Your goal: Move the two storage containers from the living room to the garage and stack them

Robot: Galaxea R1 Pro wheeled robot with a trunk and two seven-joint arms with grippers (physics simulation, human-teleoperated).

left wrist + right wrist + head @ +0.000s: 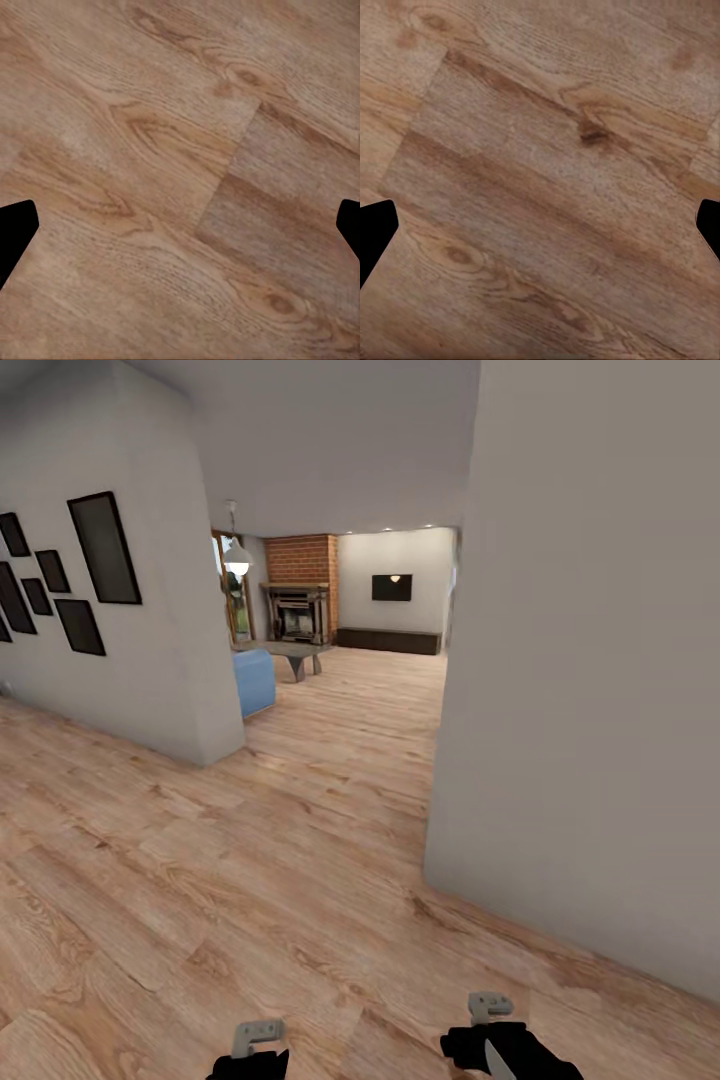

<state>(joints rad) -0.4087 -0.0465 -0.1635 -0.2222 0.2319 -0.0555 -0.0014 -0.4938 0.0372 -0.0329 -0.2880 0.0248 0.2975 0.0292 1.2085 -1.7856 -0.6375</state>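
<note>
Both grippers hang low over the wood-plank floor with jaws spread wide and nothing in them, the left gripper and the right gripper alike. Past the grey wall corner on the right and the wall of dark picture frames on the left, the hallway opens up. Farther back is the living room: blue sofa, low table, brick fireplace, wall TV, and I can't spot the storage containers anywhere.

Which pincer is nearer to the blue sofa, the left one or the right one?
Left. The left pincer sits below the blue sofa, far across the wood floor; the right pincer is further to its right.
</note>
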